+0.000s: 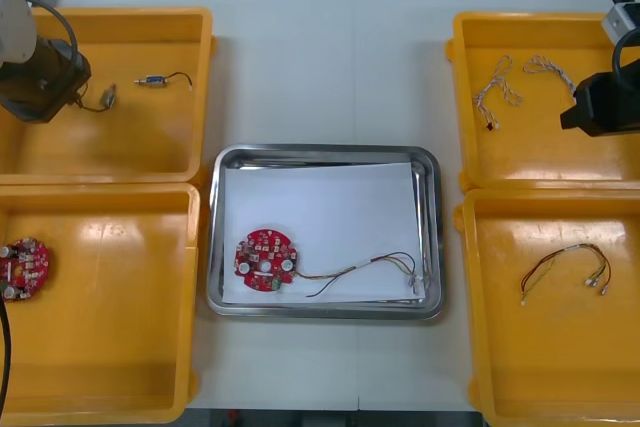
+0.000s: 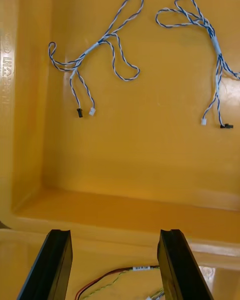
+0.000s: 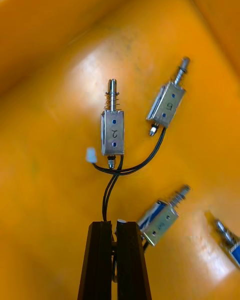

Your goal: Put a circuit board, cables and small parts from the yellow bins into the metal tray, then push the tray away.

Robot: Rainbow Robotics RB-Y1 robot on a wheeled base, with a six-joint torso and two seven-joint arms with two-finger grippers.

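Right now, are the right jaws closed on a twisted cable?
No: the right gripper has its jaws apart, and both twisted cables lie loose in the yellow bin.

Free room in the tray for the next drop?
Far half of the metal tray is bare white, between far rim and circuit board. Near strip is crowded: board near-left, red and yellow cable running to near-right corner. Left gripper, shut on a black lead, is over the far-left bin; right gripper, open, at the far-right bin.

The left arm has a round white shell, a chunky black wrist, a thin black cable; the right arm has a black wrist block, a looping black cable; the right fingers are flat black bars; the left fingers are slim and black.
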